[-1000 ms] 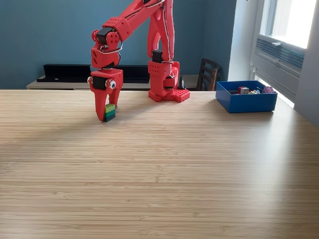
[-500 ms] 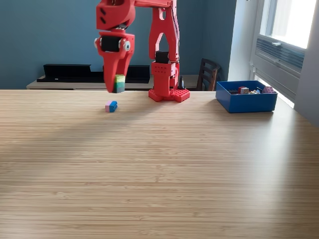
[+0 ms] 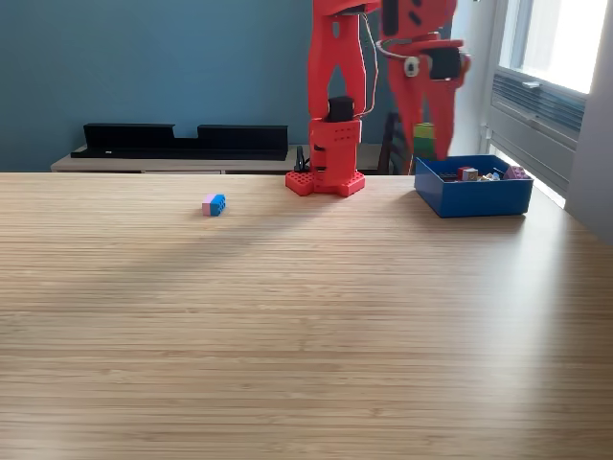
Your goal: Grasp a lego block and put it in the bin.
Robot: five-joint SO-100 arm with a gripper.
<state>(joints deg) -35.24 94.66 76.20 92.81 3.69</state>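
Note:
My red gripper (image 3: pixel 422 144) hangs high above the table's far right, over the left edge of the blue bin (image 3: pixel 473 195) in the exterior view. It is shut on a stacked yellow and green lego block (image 3: pixel 423 137), held above the bin's left edge. Inside the bin lie several small blocks. A pink and blue lego block (image 3: pixel 214 204) lies on the table at the left, well away from the gripper.
The arm's red base (image 3: pixel 326 178) is clamped at the table's far edge, centre. A long black tray (image 3: pixel 182 140) rests on a sideboard behind. A dark chair (image 3: pixel 391 144) stands behind the table by the bin.
The gripper lifted the yellow-green block off the table at the left, uncovering the pink and blue block, and swung right with it to the bin's left edge.

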